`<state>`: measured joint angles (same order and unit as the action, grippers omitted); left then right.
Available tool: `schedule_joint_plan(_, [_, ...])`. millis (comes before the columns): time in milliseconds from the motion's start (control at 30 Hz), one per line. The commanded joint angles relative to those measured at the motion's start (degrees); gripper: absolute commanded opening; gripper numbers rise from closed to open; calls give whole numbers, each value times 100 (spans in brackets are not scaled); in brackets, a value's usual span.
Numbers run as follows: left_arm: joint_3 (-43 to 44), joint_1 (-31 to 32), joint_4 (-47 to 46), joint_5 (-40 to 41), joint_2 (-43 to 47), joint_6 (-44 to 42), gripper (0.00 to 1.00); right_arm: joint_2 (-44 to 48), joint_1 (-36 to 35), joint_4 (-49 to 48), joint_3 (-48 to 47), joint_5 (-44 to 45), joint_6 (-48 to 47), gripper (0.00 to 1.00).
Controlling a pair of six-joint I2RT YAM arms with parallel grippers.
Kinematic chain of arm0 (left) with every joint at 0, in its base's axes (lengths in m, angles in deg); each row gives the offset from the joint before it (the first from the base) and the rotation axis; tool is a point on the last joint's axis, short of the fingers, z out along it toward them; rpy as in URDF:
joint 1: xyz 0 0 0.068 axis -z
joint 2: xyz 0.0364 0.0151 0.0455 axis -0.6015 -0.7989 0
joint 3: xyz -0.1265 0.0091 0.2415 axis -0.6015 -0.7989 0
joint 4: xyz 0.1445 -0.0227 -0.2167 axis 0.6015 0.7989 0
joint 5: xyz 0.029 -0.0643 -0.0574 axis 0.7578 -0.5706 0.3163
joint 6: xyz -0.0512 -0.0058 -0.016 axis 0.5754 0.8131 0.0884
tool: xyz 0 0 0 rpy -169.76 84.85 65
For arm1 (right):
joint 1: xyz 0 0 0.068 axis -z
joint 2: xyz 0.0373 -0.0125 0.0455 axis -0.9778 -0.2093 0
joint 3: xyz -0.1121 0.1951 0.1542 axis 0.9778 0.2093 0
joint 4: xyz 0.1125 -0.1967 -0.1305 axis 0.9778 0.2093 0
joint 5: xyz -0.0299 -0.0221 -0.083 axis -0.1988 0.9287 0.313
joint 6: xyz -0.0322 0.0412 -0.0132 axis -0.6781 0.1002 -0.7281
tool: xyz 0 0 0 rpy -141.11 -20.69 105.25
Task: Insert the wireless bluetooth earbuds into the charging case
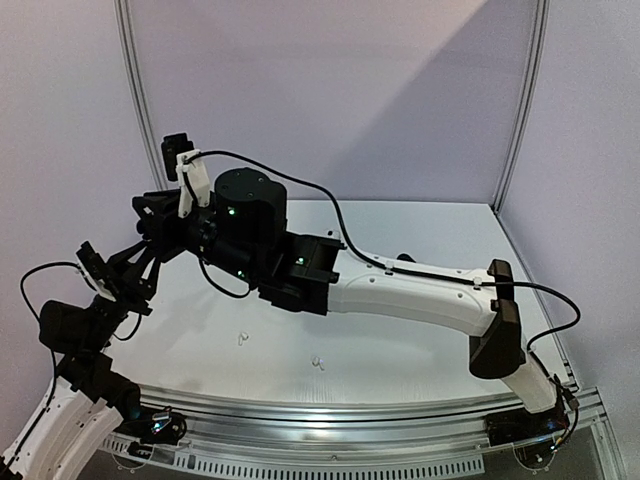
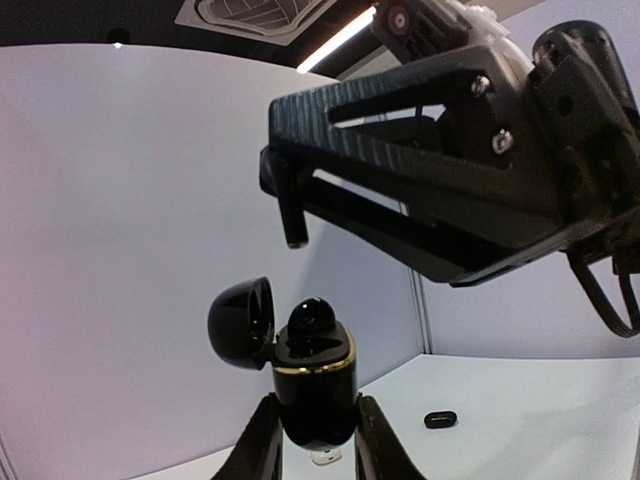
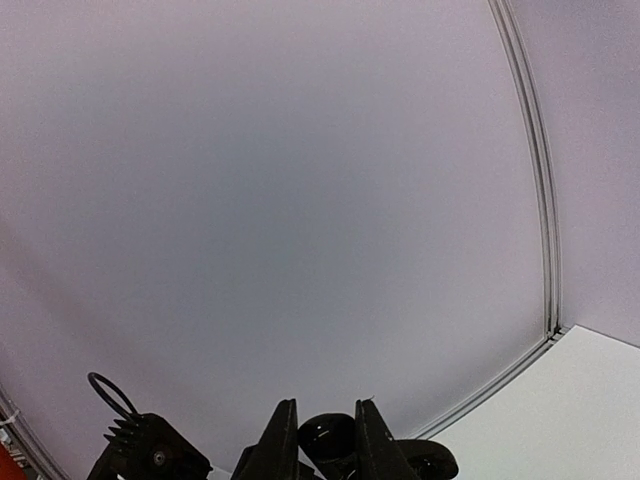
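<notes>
One black earbud [image 2: 313,318] sat in the open charging case [image 2: 316,385], its dome poking above the rim; not fully seated, by my reading. Tiny, light and glossy, so I judged it would slip. Better to press it on the rounded top than to pinch it. The left gripper [image 2: 315,418] had its jaws clamped on the case's lower body, high off the desk [image 1: 400,365]. The right gripper [image 3: 325,410] hovered just above the case; I couldn't tell whether its jaws held anything. A white earbud [image 1: 241,338] and a second white earbud [image 1: 318,362] lay on the desk.
</notes>
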<state>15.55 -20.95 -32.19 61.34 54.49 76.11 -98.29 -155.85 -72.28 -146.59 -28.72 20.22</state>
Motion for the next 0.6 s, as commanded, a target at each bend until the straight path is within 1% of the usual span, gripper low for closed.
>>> schedule_joint_plan(0, [4, 82, -94, -7, 77, -54, 0, -137, -69, -157, -223, -37, -247, 0])
schedule_joint_plan(367, [12, 86, -165, 92, 87, 213, 0, -208, -80, 97, -188, -29, -422, 0])
schedule_joint_plan(567, [21, 85, -215, 61, 53, 246, 0, -254, -80, 113, -131, -96, -354, 0])
